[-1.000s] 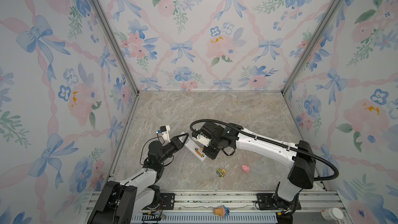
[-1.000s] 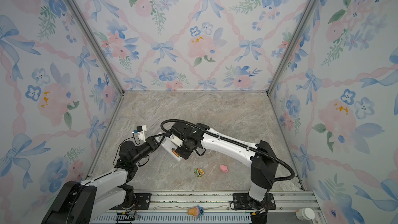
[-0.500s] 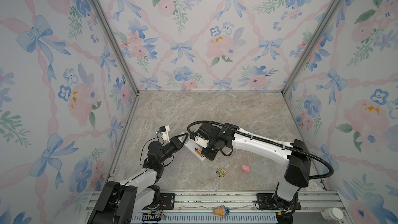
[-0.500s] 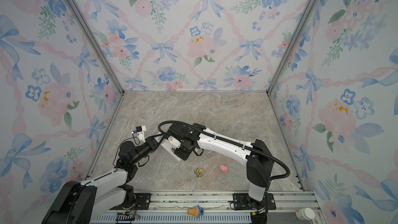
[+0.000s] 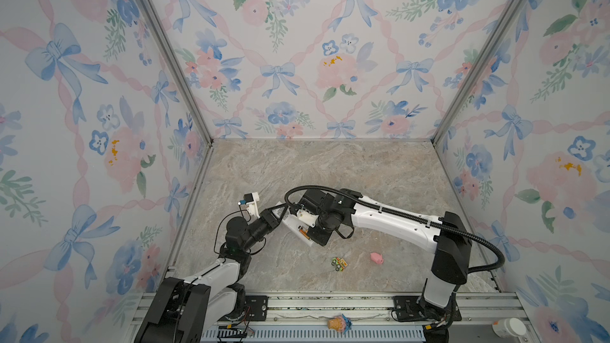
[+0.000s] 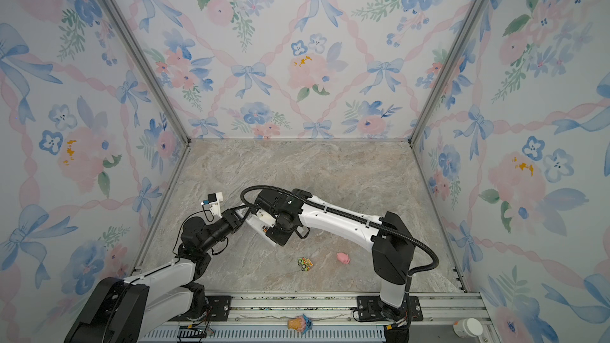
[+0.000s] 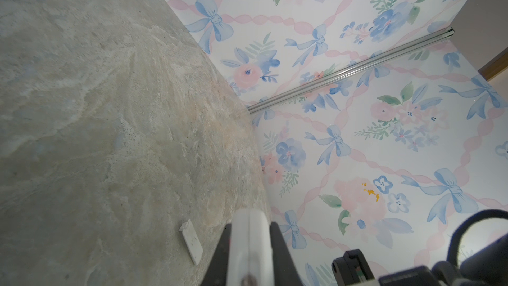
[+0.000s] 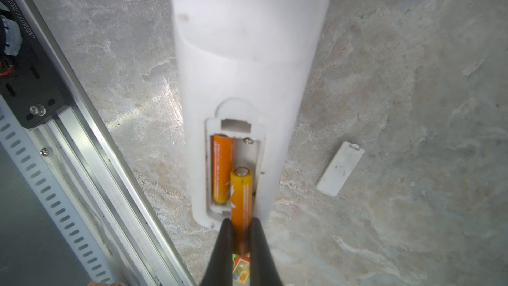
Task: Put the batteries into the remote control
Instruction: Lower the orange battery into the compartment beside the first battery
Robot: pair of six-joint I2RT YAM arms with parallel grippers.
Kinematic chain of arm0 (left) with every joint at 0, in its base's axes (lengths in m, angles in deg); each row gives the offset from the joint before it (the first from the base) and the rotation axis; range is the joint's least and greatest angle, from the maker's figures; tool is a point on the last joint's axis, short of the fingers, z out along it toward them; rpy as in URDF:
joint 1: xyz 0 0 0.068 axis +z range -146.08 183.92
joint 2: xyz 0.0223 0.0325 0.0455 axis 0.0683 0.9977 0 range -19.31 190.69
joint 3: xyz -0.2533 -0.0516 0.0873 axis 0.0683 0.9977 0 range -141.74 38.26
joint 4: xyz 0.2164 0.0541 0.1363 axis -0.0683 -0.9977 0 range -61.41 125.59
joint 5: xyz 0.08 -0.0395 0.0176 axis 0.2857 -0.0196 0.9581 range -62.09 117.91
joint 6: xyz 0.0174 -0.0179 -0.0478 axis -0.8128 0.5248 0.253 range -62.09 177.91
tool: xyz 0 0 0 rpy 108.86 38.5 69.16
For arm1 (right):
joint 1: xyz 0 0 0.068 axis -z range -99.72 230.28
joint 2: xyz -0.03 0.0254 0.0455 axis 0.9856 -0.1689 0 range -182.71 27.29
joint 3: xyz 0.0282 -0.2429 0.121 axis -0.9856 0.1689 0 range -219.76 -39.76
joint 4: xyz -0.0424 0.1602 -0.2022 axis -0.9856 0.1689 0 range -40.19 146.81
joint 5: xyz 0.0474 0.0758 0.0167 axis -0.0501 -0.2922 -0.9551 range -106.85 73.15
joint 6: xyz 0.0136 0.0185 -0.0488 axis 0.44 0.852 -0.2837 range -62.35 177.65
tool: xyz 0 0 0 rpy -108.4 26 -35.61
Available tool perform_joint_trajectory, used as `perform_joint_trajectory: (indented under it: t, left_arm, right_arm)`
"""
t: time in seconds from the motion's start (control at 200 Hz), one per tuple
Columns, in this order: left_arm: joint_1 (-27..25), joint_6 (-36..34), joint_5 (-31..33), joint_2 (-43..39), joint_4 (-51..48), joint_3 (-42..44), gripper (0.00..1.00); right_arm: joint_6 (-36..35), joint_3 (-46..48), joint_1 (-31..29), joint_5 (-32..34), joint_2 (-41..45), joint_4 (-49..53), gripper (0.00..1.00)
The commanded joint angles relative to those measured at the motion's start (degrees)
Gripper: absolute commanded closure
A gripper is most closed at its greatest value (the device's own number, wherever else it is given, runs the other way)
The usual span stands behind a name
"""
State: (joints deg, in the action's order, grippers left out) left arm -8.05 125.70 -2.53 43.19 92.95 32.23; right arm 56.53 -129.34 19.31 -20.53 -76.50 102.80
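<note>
**Ana:** Where are you with it?

**Me:** Starting on the left, my left gripper (image 5: 283,211) is clamped on one end of the remote control (image 5: 292,226), which I judge is tilted up off the table (image 5: 330,176). Its back faces up and the compartment (image 8: 237,126) is open. One of the batteries (image 8: 221,166) lies seated inside. My right gripper (image 8: 241,222) pinches the second battery (image 8: 241,193) by its tail, with the nose tilted over the empty half, not yet down

**Ana:** How will you seat it?

**Me:** I'd press the nose against the contact at the far end of the compartment. Then I'd lower the tail until the battery lies level with its neighbour, and only then let go. The left must hold firm, or the remote will twist away

**Ana:** Is anything in the way?

**Me:** The lid (image 8: 340,172) lies on the table just beside the remote, clear of the opening. Further right and nearer, there's a toy car (image 5: 340,263), then a pink pig (image 5: 376,258), both well apart from the work. The real risk is my own fingers crowding the end of the compartment
</note>
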Motion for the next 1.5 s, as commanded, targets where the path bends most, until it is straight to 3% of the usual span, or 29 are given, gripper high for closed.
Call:
perform_joint_trajectory:
  t: [0.0, 0.645, 1.495]
  left_arm:
    - [0.3, 0.5, -0.3, 0.4, 2.7, 0.5, 1.00]
    - [0.3, 1.0, -0.2, 0.2, 3.3, 0.9, 1.00]
    - [0.4, 1.6, 0.6, 2.0, 4.9, 1.0, 1.00]
  right_arm:
    - [-0.7, -2.3, -0.5, 0.1, -1.3, 1.4, 0.98]
    - [-0.2, -4.6, -0.3, 1.2, -3.4, 2.7, 0.91]
    - [0.4, -3.1, -1.0, 1.9, -3.0, 2.4, 0.92]
